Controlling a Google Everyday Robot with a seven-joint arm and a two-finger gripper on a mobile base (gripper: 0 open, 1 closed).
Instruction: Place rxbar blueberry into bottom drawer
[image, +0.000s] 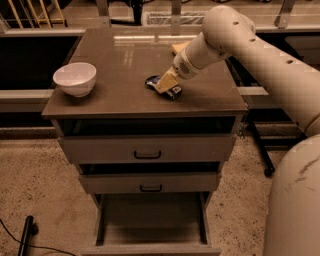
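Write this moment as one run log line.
gripper: at rxbar blueberry on cabinet top | bottom drawer: open, bar not inside

arm casing (270, 60): off-white, smooth, rounded tubular links
elbow housing (225, 25): bulbous, glossy
markings: small dark dots along the upper link
body shell (295, 200): broad off-white curve, faint scuffs
end effector (165, 82): pale yellow-tan tip, down at the surface (120, 65), right of centre

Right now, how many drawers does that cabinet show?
3, stacked: top drawer and middle drawer, both slightly ajar, and the bottom drawer pulled far out. None look hidden. The gripper is at the rxbar blueberry on the countertop.
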